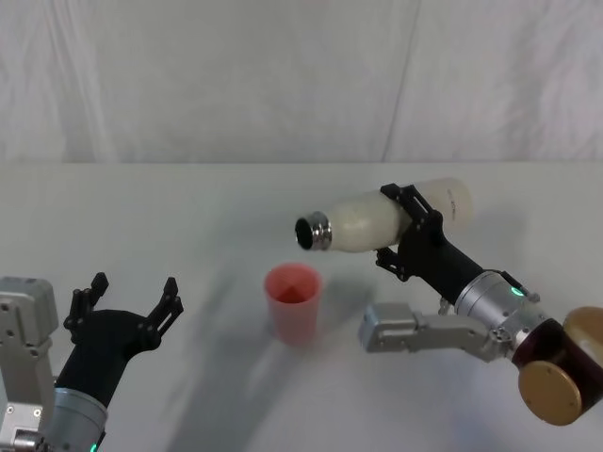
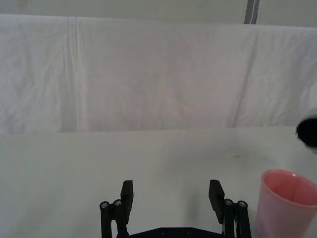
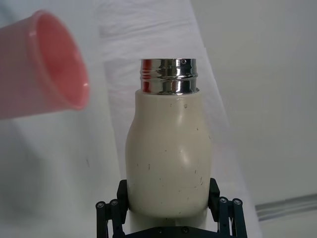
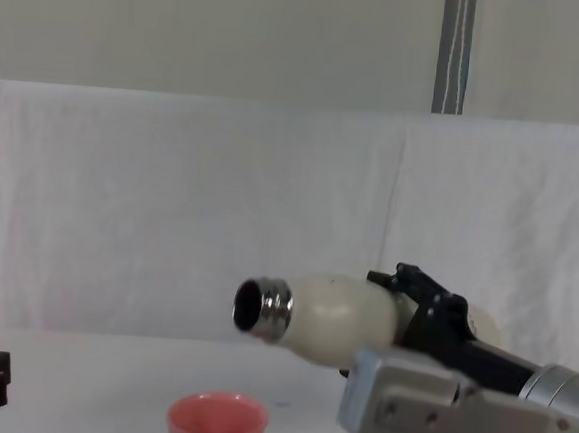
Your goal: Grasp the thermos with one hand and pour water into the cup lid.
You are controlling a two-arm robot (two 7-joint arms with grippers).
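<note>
**Thermos held tipped above the cup lid**

Above the white table [image 1: 188, 207], the right gripper [image 1: 412, 229] clamps the thermos [image 1: 377, 221] around its cream body, one black finger on each side, as the right wrist view shows [image 3: 168, 148]. The bottle lies close to horizontal, its shiny steel neck [image 1: 314, 232] pointing toward the robot's left and tipped slightly down. From the chest view the open mouth [image 4: 252, 307] hangs in the air, clear of the table and higher than the cup lid [image 4: 217, 421].

The cup lid [image 1: 293, 301] stands upright on the table, pink and round, just below and a little to the left of the thermos mouth; the two do not touch. In the right wrist view its rim [image 3: 74, 74] sits beside the neck, apart from it. Whether any water is running from the mouth cannot be told.

The left gripper [image 1: 127, 301] rests low at the robot's left, well apart from the cup, its fingers [image 2: 128, 196] spread wide and holding nothing. The pink cup [image 2: 287, 203] shows at the edge of the left wrist view.
</note>
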